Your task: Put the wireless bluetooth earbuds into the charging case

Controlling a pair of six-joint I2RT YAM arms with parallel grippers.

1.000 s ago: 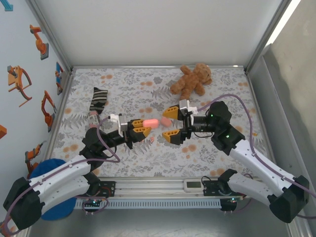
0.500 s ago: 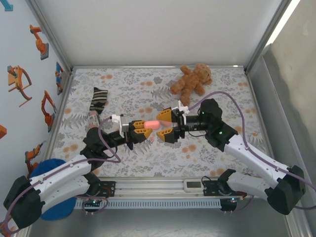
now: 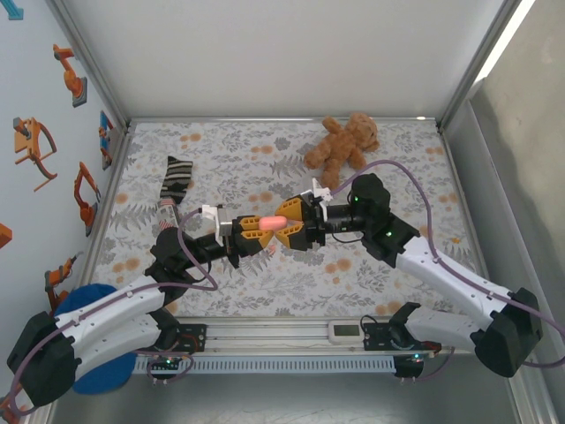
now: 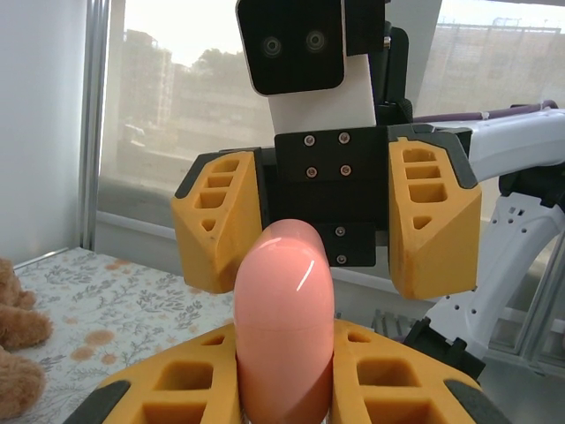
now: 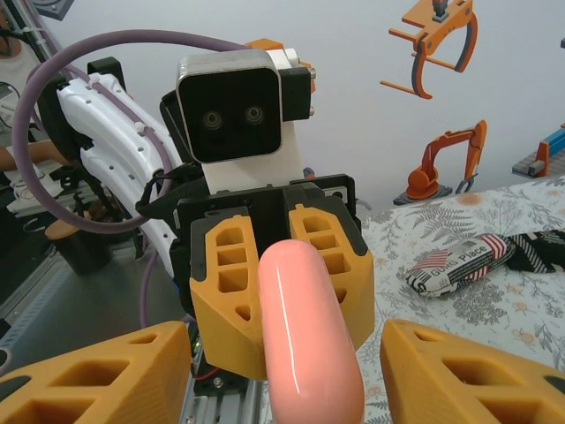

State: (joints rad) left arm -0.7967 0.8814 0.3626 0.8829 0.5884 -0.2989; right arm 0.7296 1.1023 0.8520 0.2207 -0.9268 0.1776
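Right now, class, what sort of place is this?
Probably a robotics lab cell: left arm and right arm bolted at a cloth-covered table, white framed walls, machine stickers, a teddy as prop.

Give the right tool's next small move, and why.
Probably close the right tool on the case: the left tool pinches one end, and the right fingers flank its free end with gaps either side.

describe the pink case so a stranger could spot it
Look above the middle of the flowered cloth. The pink case is the smooth rounded capsule clamped in the left gripper, its free end between the open fingers of the right gripper. It is glossy and pink, unlike the teddy bear and striped sock farther back.
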